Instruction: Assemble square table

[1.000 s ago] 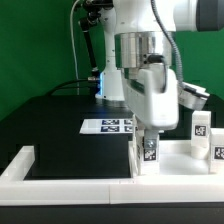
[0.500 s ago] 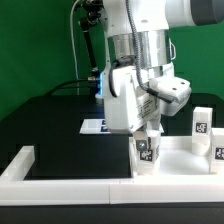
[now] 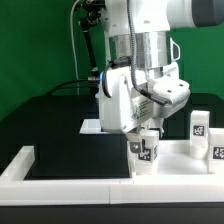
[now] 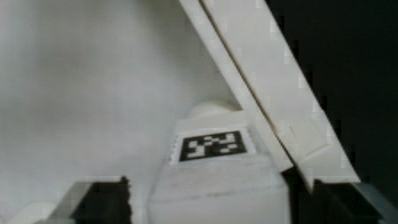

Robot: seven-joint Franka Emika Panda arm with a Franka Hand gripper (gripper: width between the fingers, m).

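The white square tabletop [image 3: 186, 163] lies flat at the exterior view's right. A short white leg [image 3: 146, 156] with a black-and-white tag stands upright on the tabletop's near-left corner. My gripper [image 3: 145, 136] reaches down from above and is open around this leg's top. In the wrist view the leg [image 4: 215, 170] is between the two dark fingers [image 4: 100, 200], which are open at its sides, and the gripper [image 4: 214, 208] is centred on it. The tabletop surface [image 4: 89, 100] lies under it. Two more tagged legs [image 3: 200, 124] [image 3: 218, 148] stand at the right.
The marker board [image 3: 92, 125] lies on the black table behind the arm. Long white border rails [image 3: 60, 186] run along the front and turn up at the left [image 3: 20, 160]. The tabletop's raised edge [image 4: 249, 70] passes close beside the near-left leg.
The wrist has turned about its vertical axis with the leg in its grip. The leg's tag has swung round and now looks tilted. The leg stays at the same corner.
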